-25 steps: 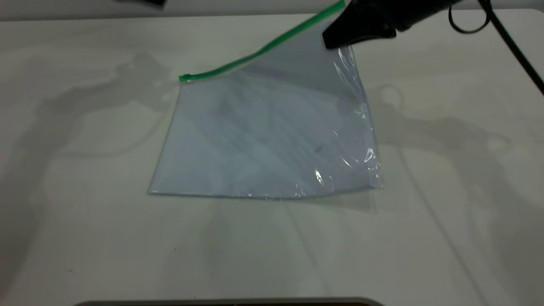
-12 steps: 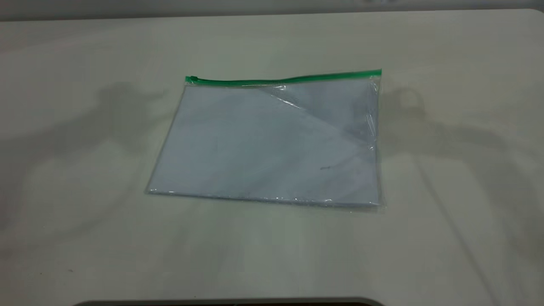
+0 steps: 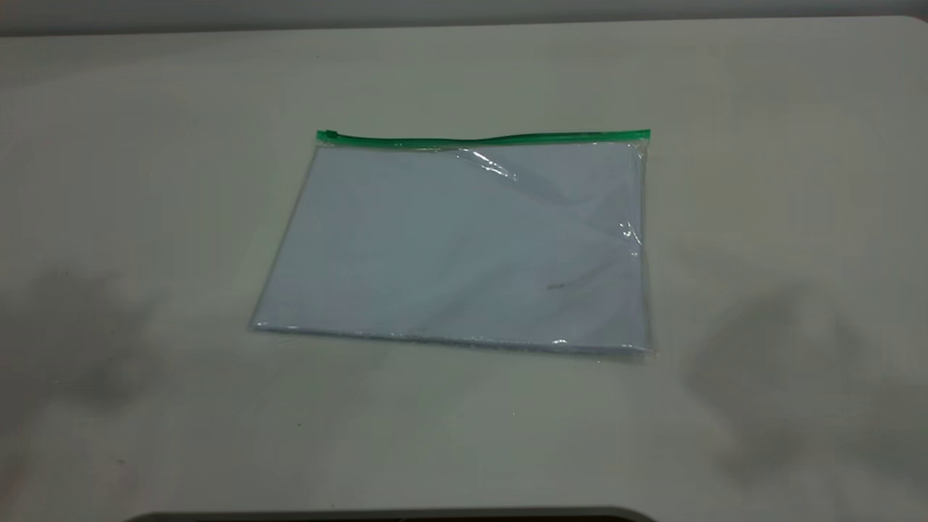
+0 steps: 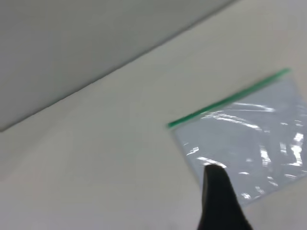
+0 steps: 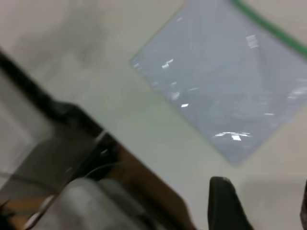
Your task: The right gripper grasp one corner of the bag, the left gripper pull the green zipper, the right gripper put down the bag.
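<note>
- The wide off-white worktop (image 3: 145,217) carries the large flat clear plastic bag (image 3: 464,246), which lies flat near its middle with a pale bluish sheet inside.
- The narrow bright green zipper (image 3: 482,138) runs along the bag's far edge, its slider tab at the left end; the green-tipped right corner of the bag (image 3: 641,135) rests on the worktop, ungripped.
- The left gripper (image 4: 218,201) hangs above the bag's near-left area; only one finger shows, but the gripper is open.
- The right gripper (image 5: 261,206) is released, fingers apart, holding nothing, off beside the bag.
- Judged from this, the put-down looks done; nothing calls for more than parking both arms.
</note>
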